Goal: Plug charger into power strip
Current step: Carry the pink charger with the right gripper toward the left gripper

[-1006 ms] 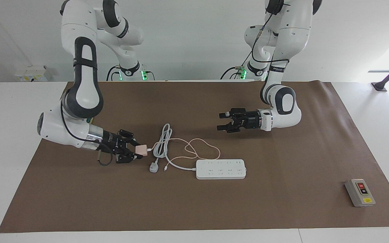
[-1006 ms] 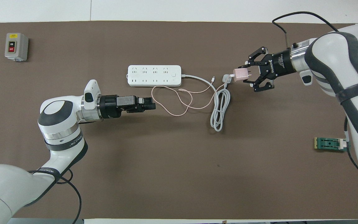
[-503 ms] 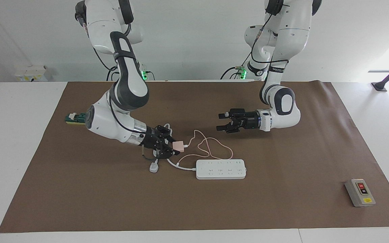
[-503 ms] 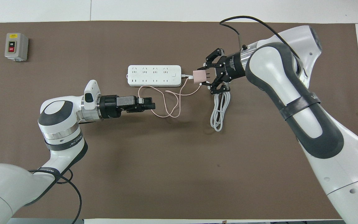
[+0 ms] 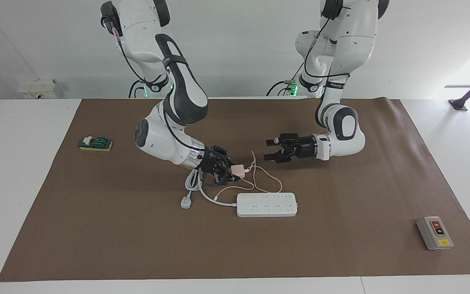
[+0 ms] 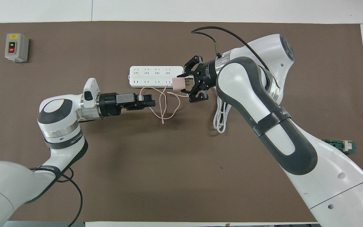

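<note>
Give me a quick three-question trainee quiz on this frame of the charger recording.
1. Which pincer holds the charger?
2. True or false: the charger's prongs are already seated in the power strip.
3. What lies at the left arm's end of the mat: (a) grey switch box, (b) green block, (c) white plug?

Key: 1. The right pincer; the left pincer waits over the mat, open. 2. False. 3. (a).
</note>
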Tool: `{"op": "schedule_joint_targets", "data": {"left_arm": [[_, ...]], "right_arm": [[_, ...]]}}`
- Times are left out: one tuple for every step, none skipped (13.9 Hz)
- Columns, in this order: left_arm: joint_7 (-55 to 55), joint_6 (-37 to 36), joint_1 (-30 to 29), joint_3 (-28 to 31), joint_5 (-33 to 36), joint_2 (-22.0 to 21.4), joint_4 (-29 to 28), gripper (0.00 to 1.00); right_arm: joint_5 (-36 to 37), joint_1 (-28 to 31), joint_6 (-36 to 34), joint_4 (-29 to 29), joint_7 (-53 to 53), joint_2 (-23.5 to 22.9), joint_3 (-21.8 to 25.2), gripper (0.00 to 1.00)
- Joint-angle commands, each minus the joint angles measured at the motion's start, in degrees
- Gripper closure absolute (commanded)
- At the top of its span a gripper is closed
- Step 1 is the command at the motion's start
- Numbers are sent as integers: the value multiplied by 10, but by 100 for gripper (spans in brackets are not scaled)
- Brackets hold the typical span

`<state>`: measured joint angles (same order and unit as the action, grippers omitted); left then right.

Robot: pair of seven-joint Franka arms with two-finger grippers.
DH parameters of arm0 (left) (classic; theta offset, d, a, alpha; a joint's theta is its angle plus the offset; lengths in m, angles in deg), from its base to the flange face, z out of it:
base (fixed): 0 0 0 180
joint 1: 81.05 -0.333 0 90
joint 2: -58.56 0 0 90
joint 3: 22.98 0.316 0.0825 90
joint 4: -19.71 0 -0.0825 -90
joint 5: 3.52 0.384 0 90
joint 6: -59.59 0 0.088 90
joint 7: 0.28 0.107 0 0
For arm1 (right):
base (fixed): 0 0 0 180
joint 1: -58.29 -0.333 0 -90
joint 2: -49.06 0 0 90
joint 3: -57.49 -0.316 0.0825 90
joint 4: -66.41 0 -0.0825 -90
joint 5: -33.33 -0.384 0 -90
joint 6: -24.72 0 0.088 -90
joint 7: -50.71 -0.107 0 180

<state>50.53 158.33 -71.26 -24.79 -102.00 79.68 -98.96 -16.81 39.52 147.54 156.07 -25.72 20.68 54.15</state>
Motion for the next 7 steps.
{"op": "schedule_joint_targets", "data": {"left_arm": [[15, -4, -8, -3, -1, 56, 60, 0], [14, -2, -9, -3, -1, 59, 69, 0], [12, 2, -9, -3, -1, 60, 77, 0], [12, 2, -9, -3, -1, 66, 83, 0], [12, 2, -9, -3, -1, 71, 88, 0], [11, 2, -8, -4, -1, 72, 91, 0], [10, 2, -8, -4, -1, 71, 91, 0]], "right_arm": [[-14, -26, 29, -9, -30, 0, 1, 100], [-13, -35, 30, -17, -41, -1, 1, 100], [-12, -38, 31, -17, -43, -1, 1, 100], [-12, -37, 33, -17, -41, -2, 1, 100], [-12, -38, 47, -17, -42, -3, 1, 100], [-12, -42, 58, -17, -42, -4, 1, 100], [-12, -45, 63, -17, -42, -4, 1, 100]]}}
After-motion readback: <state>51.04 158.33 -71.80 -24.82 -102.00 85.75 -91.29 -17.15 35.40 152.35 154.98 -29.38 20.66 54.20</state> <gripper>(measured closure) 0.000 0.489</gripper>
